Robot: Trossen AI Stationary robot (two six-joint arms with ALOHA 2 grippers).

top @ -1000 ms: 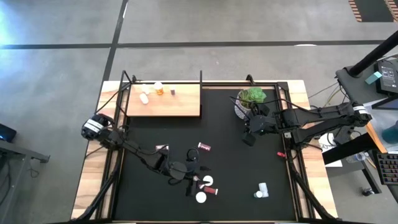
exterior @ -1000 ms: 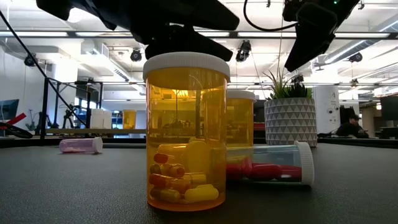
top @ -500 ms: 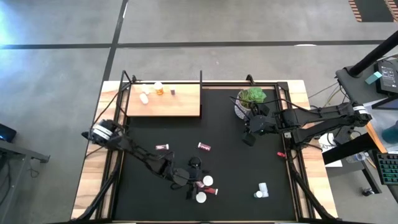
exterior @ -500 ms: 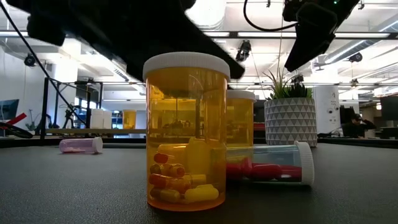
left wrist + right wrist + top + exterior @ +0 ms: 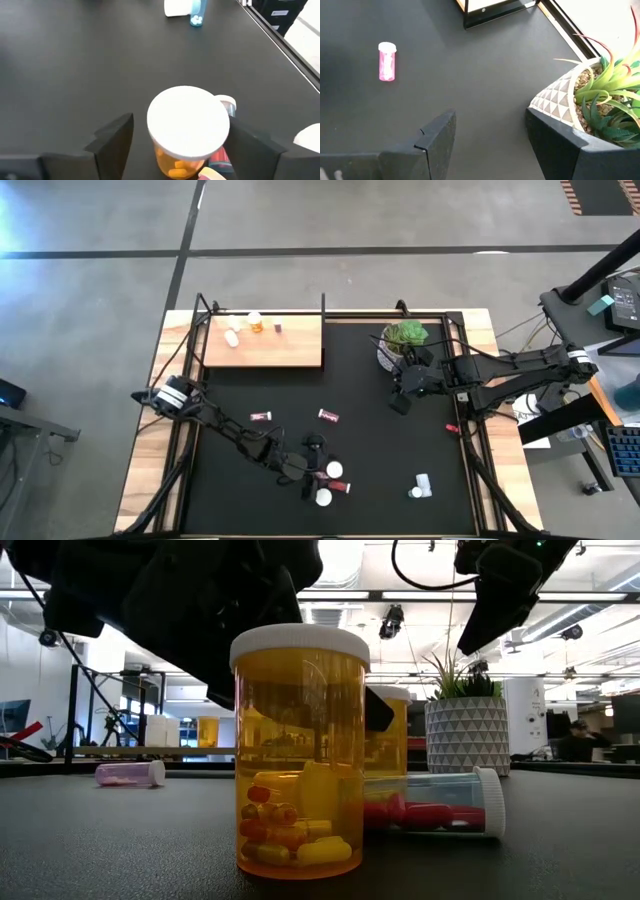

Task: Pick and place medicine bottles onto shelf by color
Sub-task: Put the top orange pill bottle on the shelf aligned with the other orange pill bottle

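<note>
The left gripper [image 5: 175, 145] is sitting low at the bottom centre of the high view [image 5: 312, 480], its fingers [image 5: 114, 140] spread wide on either side of an upright amber bottle [image 5: 188, 132] with a white cap. The fingers are flanking the bottle with dark surface showing between them and the cap, so they are not clamping it. In the low view another amber bottle [image 5: 300, 755] is standing in the middle of the frame, full of yellow and red capsules, with the gripper's dark bulk looming over its upper left. Behind it the amber bottle [image 5: 392, 730] between the fingers is standing upright, and a clear bottle [image 5: 440, 815] with red capsules is lying on its side to the lower right. A pink bottle [image 5: 130, 773] is lying at the left of that frame.

The right gripper [image 5: 402, 402] is hanging above the surface [image 5: 380, 450] at the right centre of the high view, just below a potted plant [image 5: 400, 342], its fingers [image 5: 437, 137] wide apart and holding nothing.

In the high view, 2 more bottles are lying mid-surface, 1 [image 5: 261, 417] left of centre and 1 [image 5: 328, 417] near centre, and a white bottle [image 5: 420, 485] is lying at the lower right. The shelf [image 5: 290, 345] is lying at the upper left of the surface, carrying 3 bottles [image 5: 254, 322] near its top edge.
</note>
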